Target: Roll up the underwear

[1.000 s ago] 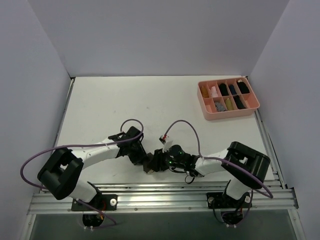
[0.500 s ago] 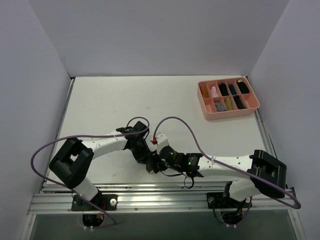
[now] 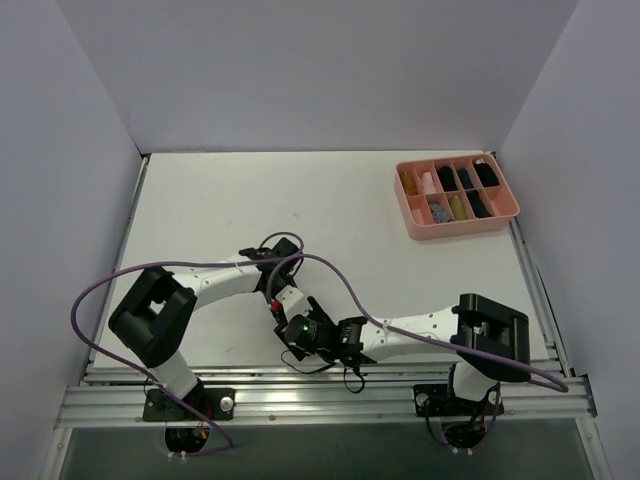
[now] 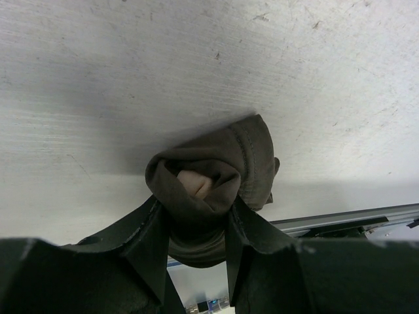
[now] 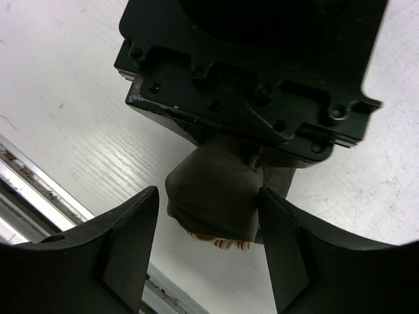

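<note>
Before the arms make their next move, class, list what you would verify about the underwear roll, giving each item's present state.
1. Left gripper clamped on the underwear: ok.
2. Right gripper open, one finger each side of the bundle: ok.
3. Roll fully tucked: cannot tell; tan waistband peeks out.
4. Bundle over the table, inside its near edge: ok.
5. Pink tray far from both arms: ok.

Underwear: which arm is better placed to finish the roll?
Right, likely. The left gripper is clamped on the bunched underwear; the right gripper stands open on either side of it, gripping nothing.
</note>
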